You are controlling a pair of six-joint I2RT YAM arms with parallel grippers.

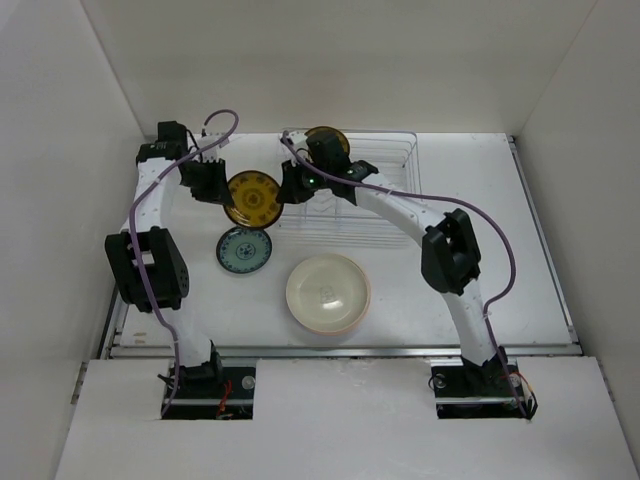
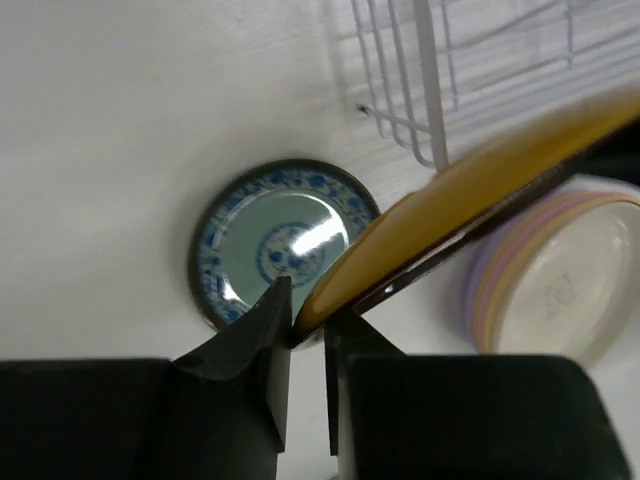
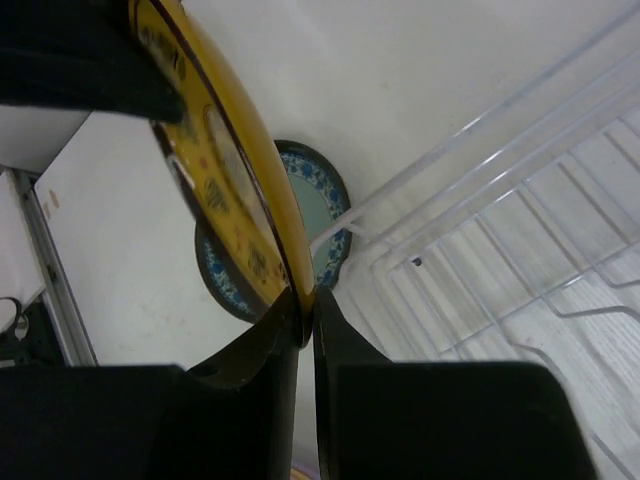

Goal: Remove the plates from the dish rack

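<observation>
Left gripper (image 1: 226,190) (image 2: 308,325): clenched on the left rim of the brown-and-yellow plate (image 1: 253,198) (image 2: 470,190), upper centre-left of the top view.
Right gripper (image 1: 285,192) (image 3: 306,318): clenched on the opposite rim of the same plate (image 3: 235,190), fingers pinching its edge.
Held plate: off the table (image 1: 500,280), tilted, just left of the dish rack (image 1: 385,200) (image 2: 430,90) (image 3: 500,250).
Second brown-and-yellow plate (image 1: 327,138): upright in the rack's far left end, partly hidden by the right arm.
Teal-patterned plate (image 1: 244,250) (image 2: 265,235) (image 3: 318,205): flat on the table, below the held plate in the frame.
Plate stack (image 1: 328,293) (image 2: 570,280): cream on top, pink and lavender rims showing beneath; lower centre of the top view, close to the rack's front edge.
Writing: faint mark in the cream plate's middle, too small to read.
</observation>
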